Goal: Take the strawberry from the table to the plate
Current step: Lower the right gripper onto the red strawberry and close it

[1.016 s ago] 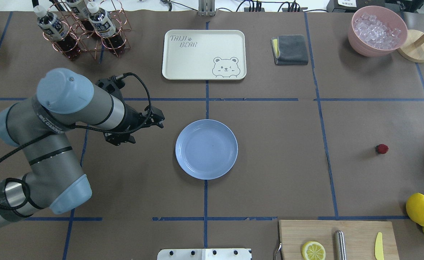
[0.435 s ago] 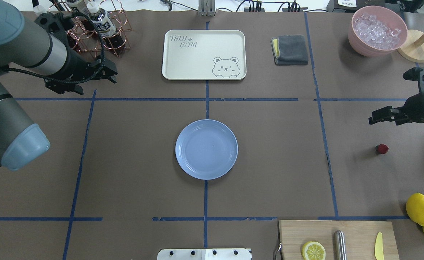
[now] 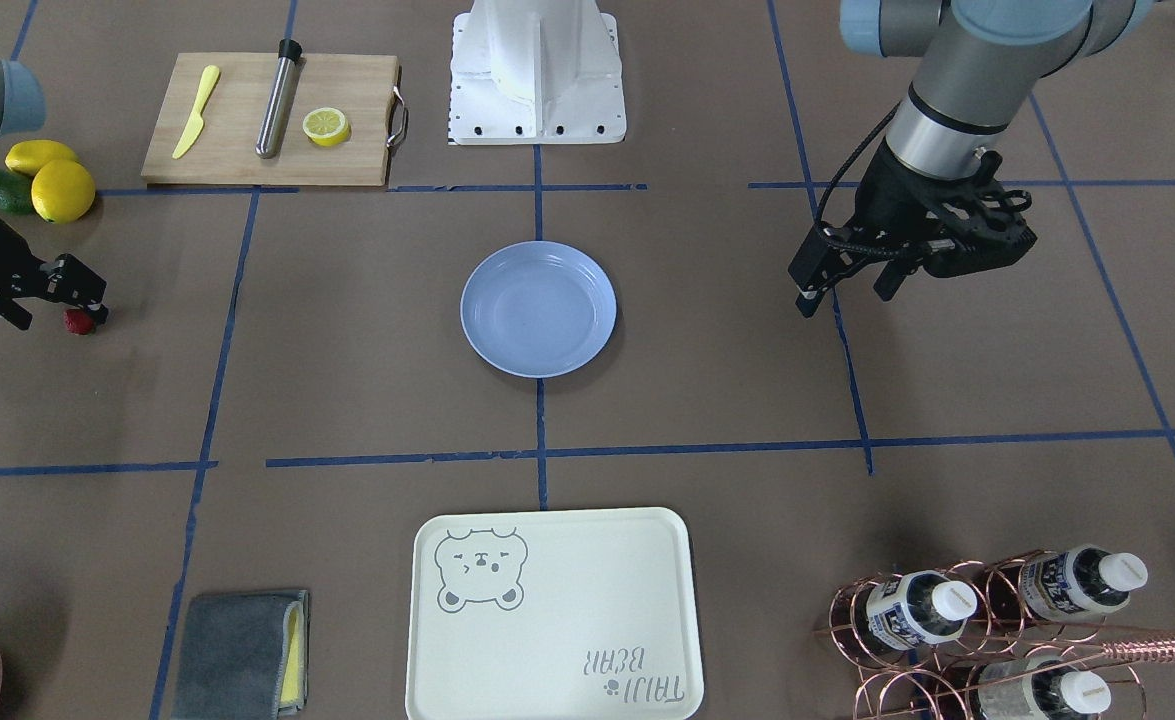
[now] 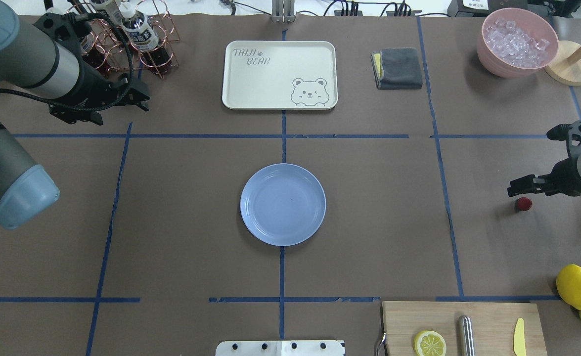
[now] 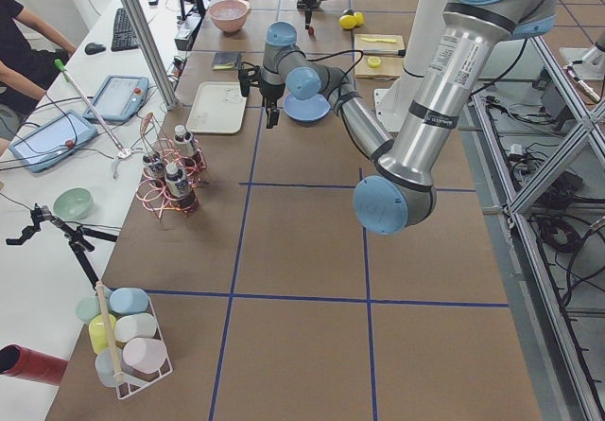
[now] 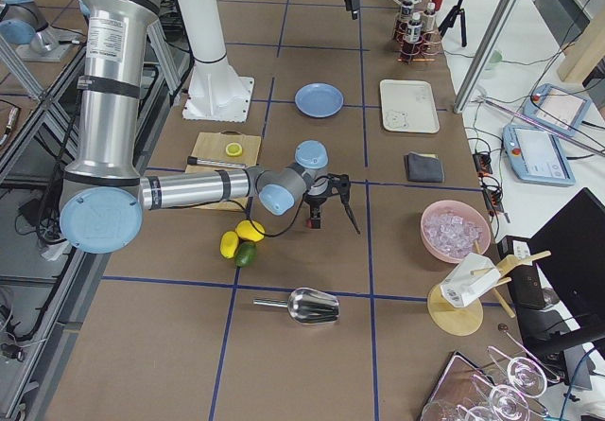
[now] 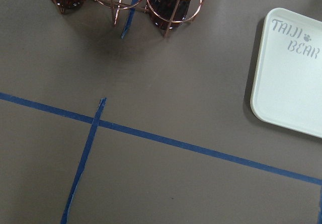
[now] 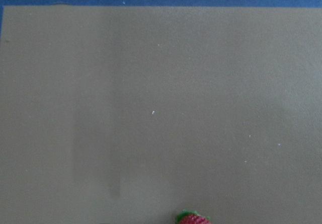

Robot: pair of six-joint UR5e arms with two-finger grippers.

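Now the spread right end effector (image 4: 516, 191) hovers just beside the strawberry (image 4: 523, 203), well apart from the plate (image 4: 250, 222).

plate (image 4: 283, 204) at table (image 4: 369, 222) centre | strawberry (image 4: 523, 203) far right of it | tray (image 4: 279, 74) behind plate

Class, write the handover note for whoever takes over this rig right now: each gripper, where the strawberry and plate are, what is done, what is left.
Left gripper: open, empty, parked off to its side of the table near the bottle rack.
Right gripper: open, empty, just beside the strawberry, not gripping it.
Strawberry: on the table, far out on the robot's right.
Plate: at the table's centre, empty.
Done: nothing picked yet.
Left: line up over the berry, grip, carry to the plate, release.
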